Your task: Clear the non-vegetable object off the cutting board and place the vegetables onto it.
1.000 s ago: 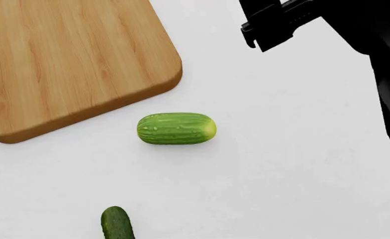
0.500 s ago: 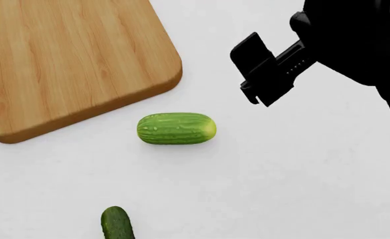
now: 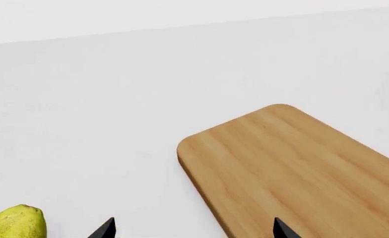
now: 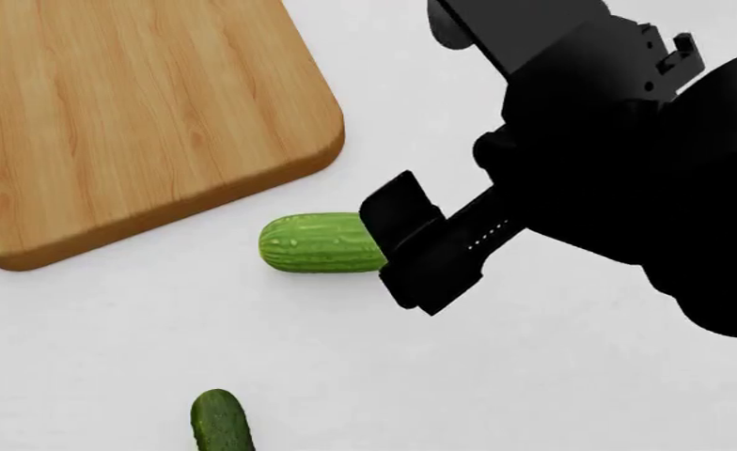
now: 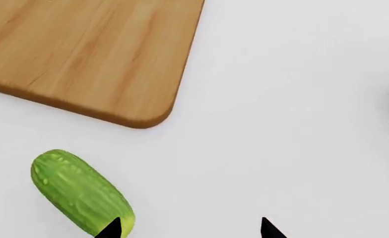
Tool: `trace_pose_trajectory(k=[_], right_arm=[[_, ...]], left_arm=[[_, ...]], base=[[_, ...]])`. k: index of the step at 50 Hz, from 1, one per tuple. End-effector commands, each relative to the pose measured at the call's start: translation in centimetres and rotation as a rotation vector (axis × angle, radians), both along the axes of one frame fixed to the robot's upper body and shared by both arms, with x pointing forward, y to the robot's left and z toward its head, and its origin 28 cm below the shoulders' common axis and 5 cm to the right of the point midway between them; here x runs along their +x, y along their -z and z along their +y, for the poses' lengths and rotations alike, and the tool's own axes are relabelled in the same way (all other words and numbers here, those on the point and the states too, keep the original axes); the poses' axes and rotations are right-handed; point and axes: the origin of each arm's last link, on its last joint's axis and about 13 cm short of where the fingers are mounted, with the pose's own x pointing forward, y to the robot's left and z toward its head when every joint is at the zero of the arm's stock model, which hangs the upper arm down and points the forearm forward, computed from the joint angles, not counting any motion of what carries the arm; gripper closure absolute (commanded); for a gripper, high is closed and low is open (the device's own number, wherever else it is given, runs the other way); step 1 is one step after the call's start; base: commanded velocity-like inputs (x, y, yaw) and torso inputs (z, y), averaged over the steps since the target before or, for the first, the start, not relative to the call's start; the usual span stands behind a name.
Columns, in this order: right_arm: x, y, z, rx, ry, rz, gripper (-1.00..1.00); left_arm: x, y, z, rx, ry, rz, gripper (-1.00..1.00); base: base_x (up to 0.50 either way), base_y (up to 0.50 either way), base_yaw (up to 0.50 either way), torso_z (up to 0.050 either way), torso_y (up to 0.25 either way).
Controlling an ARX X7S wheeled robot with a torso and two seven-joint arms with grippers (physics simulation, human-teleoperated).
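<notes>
The plump light-green cucumber (image 4: 315, 242) lies on the white table just off the cutting board's (image 4: 117, 113) near corner. My right gripper (image 4: 415, 246) hangs over its yellowish end and hides it in the head view. In the right wrist view the cucumber (image 5: 79, 191) sits beside one fingertip, the jaws stand wide apart and the gripper (image 5: 189, 229) is empty. The dark cucumber (image 4: 222, 421) lies at the near edge. The pear (image 3: 16, 223) rests on the table off the board (image 3: 300, 168) in the left wrist view, beside my open left gripper (image 3: 193, 229).
The white table (image 4: 570, 376) spreads around the board. My black right arm (image 4: 645, 150) fills the head view's upper right.
My right arm has swung down and left from the upper right corner until its gripper reaches the plump cucumber's yellowish end. The cucumbers and board have not moved.
</notes>
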Motion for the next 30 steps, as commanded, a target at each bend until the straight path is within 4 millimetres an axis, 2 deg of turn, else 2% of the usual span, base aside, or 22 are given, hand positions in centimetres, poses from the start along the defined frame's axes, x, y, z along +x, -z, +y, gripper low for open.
trace_pose_trajectory(k=[1, 3, 6, 17, 30], right_arm=[[-2.1, -0.1, 1.6, 0.059, -0.044, 0.030, -1.00], [-3.3, 0.1, 2.3, 0.049, -0.083, 0.029, -1.00], [-4.0, 0.2, 2.9, 0.050, -0.101, 0.029, -1.00], [-5.0, 1.5, 3.8, 0.070, -0.057, 0.046, -1.00], [-6.4, 2.3, 5.2, 0.145, -0.040, 0.080, -1.00]], left_arm=[[0.0, -0.2, 0.0, -0.024, 0.032, -0.022, -1.00], [0.0, -0.1, 0.0, -0.022, 0.033, -0.019, -1.00], [0.1, -0.2, 0.0, -0.020, 0.034, -0.021, -1.00], [0.0, -1.0, 0.4, -0.011, 0.021, -0.042, -1.00], [0.3, -0.6, 0.5, -0.013, 0.014, -0.040, -1.00]], base=[[0.00, 0.00, 0.00, 0.000, 0.000], [0.00, 0.00, 0.00, 0.000, 0.000], [0.00, 0.00, 0.00, 0.000, 0.000], [0.00, 0.00, 0.00, 0.000, 0.000], [0.00, 0.00, 0.00, 0.000, 0.000]])
